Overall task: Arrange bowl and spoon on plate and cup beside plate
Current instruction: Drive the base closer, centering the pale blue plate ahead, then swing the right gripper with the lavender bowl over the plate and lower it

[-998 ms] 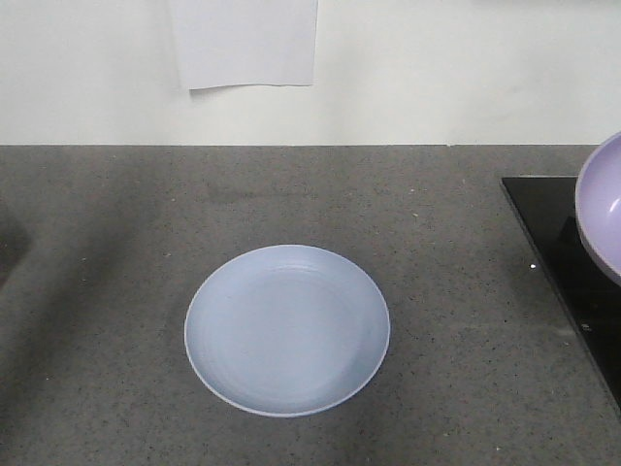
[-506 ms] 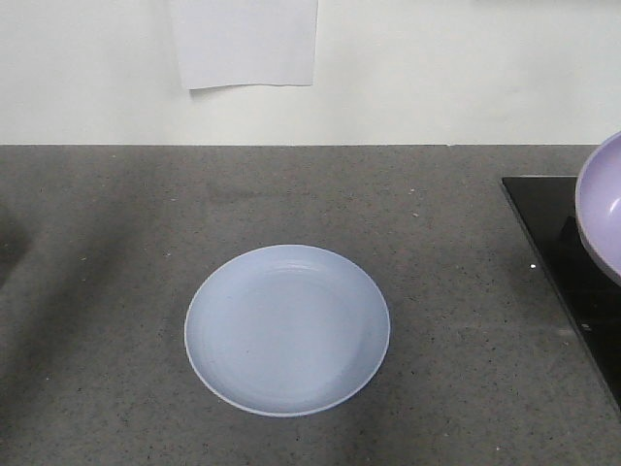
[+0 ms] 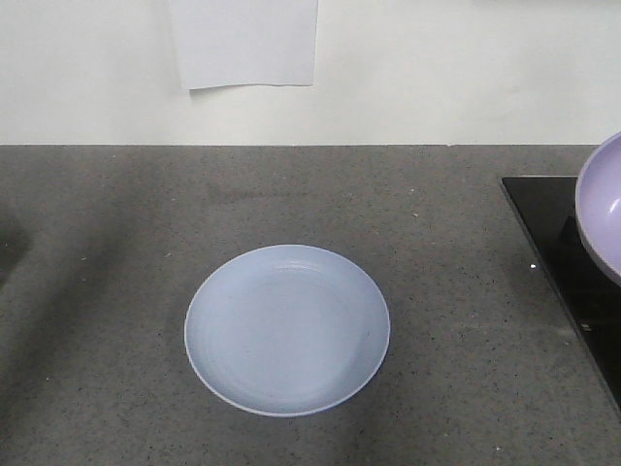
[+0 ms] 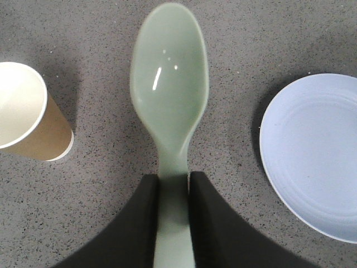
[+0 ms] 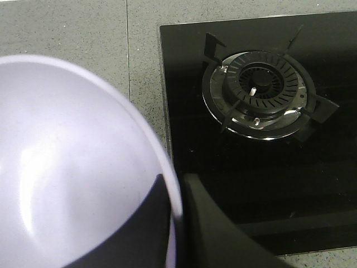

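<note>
Hardly budged since a second ago: keeps the bowl (image 3: 604, 209) hanging at the 3 o'clock edge of the front view, tilted, above the black hob (image 3: 553, 223), with at most a hair of drift. Grips its rim with the right hand (image 5: 177, 215), one finger inside the wall and one outside, clamped on it. Leaves the plate (image 3: 287, 330) bare, flat on the grey desk (image 3: 116, 243), a little toward 6 o'clock from centre and well apart from the bowl. Pinches the spoon (image 4: 170, 100) by its handle in the left hand (image 4: 173, 181), closed tight, scoop facing up and apparently raised off the desk. Shows, from the left wrist, the cup (image 4: 28, 114) standing on its base at 9 o'clock of the spoon and the plate at 3 o'clock, neither touched.

Looks like the carrying step: both pieces lifted, nothing yet placed. Calls next for swinging the bowl toward 9 o'clock until centred over the plate, levelling it, lowering and letting go, then laying the spoon on the plate. Needs care to keep both arms apart above the plate.
</note>
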Robot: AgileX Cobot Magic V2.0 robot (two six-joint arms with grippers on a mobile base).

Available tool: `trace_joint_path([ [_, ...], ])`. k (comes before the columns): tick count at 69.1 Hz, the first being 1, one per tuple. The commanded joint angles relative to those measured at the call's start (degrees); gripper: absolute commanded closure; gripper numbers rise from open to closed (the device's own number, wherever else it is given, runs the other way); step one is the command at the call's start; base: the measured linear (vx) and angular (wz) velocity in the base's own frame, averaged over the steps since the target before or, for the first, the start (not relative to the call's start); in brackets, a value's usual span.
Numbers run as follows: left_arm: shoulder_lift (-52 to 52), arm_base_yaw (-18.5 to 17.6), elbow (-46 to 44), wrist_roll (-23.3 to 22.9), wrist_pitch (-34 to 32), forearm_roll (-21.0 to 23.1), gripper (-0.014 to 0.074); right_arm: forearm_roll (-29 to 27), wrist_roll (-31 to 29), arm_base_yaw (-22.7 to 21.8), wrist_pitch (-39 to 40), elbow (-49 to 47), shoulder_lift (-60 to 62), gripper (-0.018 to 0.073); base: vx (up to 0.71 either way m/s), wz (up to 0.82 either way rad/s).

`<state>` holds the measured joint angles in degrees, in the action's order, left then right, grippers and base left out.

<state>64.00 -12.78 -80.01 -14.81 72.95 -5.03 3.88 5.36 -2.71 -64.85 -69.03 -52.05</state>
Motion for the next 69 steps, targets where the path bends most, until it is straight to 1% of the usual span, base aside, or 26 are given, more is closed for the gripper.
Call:
trace_joint_path([
  [1, -0.9, 0.0, -1.2, 0.0, -2.9, -0.1, 0.0603, 0.6, -0.4, -0.4, 3.6, -1.6, 0.4, 0.0566, 0.00, 0.00],
  [30, -0.9, 0.0, -1.2, 0.0, -2.9, -0.1, 0.0603, 0.5, -0.4, -0.4, 3.6, -1.6, 0.4, 0.0566, 0.00, 0.00],
  [46, -0.9, 0.0, -1.2, 0.0, -2.9, -0.1, 0.0603, -0.6, -0.5, -0.4, 4.3, -1.6, 0.0, 0.0566, 0.00, 0.00],
  [51, -0.9, 0.0, -1.2, 0.0, -2.9, -0.1, 0.0603, -2.9, -2.3, -0.4, 4.5, -1.6, -1.3, 0.0566, 0.00, 0.00],
  [58, -0.9, 0.0, -1.2, 0.0, -2.9, -0.1, 0.0603, -10.0, -7.2, -0.4, 5.7, -1.6, -5.1, 0.0565, 0.00, 0.00],
  [59, -0.9, 0.0, -1.2, 0.0, -3.1, -0.1, 0.0603, -17.7, -12.3, -0.3, 7.6, -1.6, -10.3, 0.0564, 0.00, 0.00],
  [65, -0.9, 0.0, -1.2, 0.0, -3.2, -0.1, 0.0603, -21.6, -15.0, 0.2, 8.9, -1.6, -14.3, 0.0563, 0.00, 0.00],
  [69, -0.9, 0.0, -1.2, 0.0, -3.2, -0.1, 0.0603, -22.5, -15.8, 1.6, 9.8, -1.6, -17.1, 0.0563, 0.00, 0.00],
])
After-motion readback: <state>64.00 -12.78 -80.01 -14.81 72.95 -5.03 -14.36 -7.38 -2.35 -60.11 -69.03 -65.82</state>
